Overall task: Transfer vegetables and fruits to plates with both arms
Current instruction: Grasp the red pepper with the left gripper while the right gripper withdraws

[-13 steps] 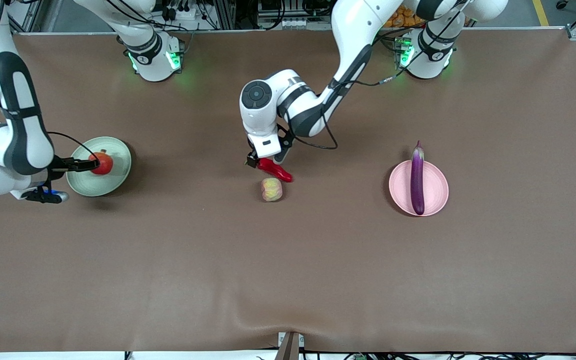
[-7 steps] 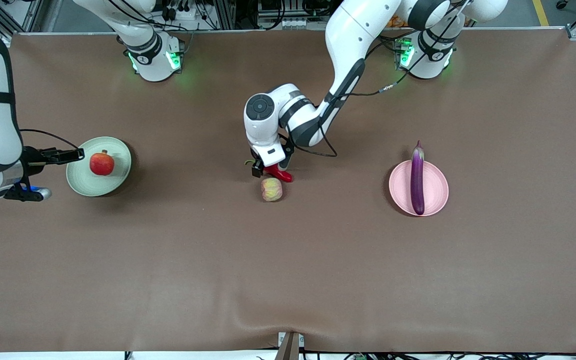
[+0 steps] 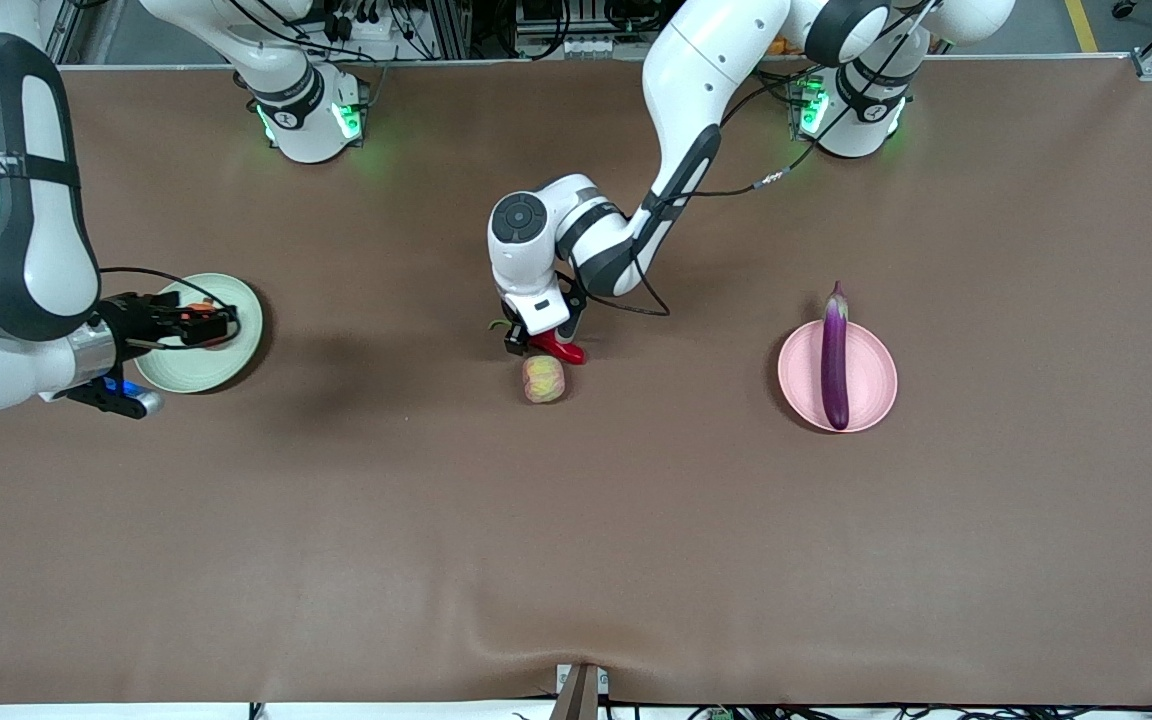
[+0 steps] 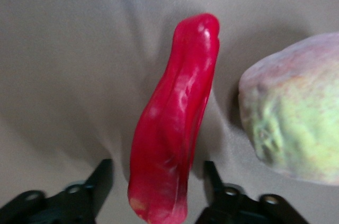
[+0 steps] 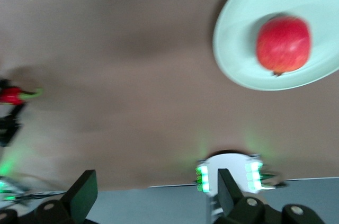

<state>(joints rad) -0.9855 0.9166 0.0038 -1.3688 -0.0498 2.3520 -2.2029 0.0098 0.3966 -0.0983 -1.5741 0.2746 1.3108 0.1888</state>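
My left gripper (image 4: 153,181) has its jaws spread, one finger on each side of the red chili pepper (image 4: 172,123) lying on the table, with gaps showing; only my left wrist view reveals this. My right gripper's (image 3: 198,322) jaws stand wide and empty, up over the green plate (image 5: 249,7). There the pomegranate (image 5: 283,44) sits, hidden in the front view. The eggplant (image 3: 834,355) lies across the pink plate (image 3: 871,380); the yellowish fruit (image 3: 543,379) rests just beside the pepper.
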